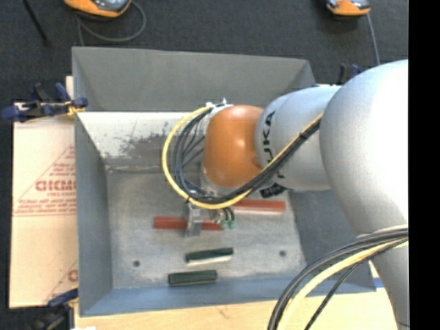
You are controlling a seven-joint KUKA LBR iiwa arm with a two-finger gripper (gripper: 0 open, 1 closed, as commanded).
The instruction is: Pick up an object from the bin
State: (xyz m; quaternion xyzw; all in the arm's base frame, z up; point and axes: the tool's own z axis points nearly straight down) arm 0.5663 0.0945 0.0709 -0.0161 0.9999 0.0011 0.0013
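The arm (330, 143) reaches into the bin (91, 205) from the right, its orange cover (230, 146) and looped cables (172, 167) hanging over the middle of the floor. Below the cover the gripper (194, 224) is down at a red stick (168, 223), which lies level across the middle of the bin floor. The gripper's grey tip overlaps the stick near its middle. Whether the gripper is open, closed or gripping the stick cannot be told (the cover and cables hide most of it). A second red stick (268, 207) lies to the right, partly under the arm. Nearer the front wall lie two dark bars, apart from each other: a green bar with a pale front edge, and below it a green bar (193, 278).
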